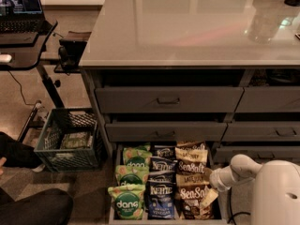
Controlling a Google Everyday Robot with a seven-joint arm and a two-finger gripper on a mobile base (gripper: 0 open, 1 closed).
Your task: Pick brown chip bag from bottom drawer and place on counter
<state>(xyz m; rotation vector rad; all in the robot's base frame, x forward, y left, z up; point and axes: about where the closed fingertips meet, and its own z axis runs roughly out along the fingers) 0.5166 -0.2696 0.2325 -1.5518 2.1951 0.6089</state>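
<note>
**ITEM: brown chip bag, bottom drawer, right column**

Loc.: bottom drawer (140, 221) stands open at foot of cabinet, below counter (187, 27). Bags in three columns: green dang bags (127, 203) left, blue Kettle bags (161, 191) centre, brown "Sea Salt" bags right. Entry covers the front-most brown chip bag (192, 196). It lies flat, touching a Kettle bag on one side. It overlaps the brown bag behind it; which is on top is not clear.

Gripper: gripper (209, 195) at end of white arm, reaching in from the right. It sits low at the drawer's right edge, at or just beside the bag's right side. Open or closed: can't tell. Holding anything: can't tell.

Handling (est.): v. light, air-filled, crinkly film. Soft, gives under squeeze. Slick surface, brittle contents. Likely to slip or crumple if pinched hard mid-body.

Grip pt (est.): free edge or corner on the right side, w/ light pressure. Lift straight up so adj. bags aren't dragged, then move to counter.
</note>
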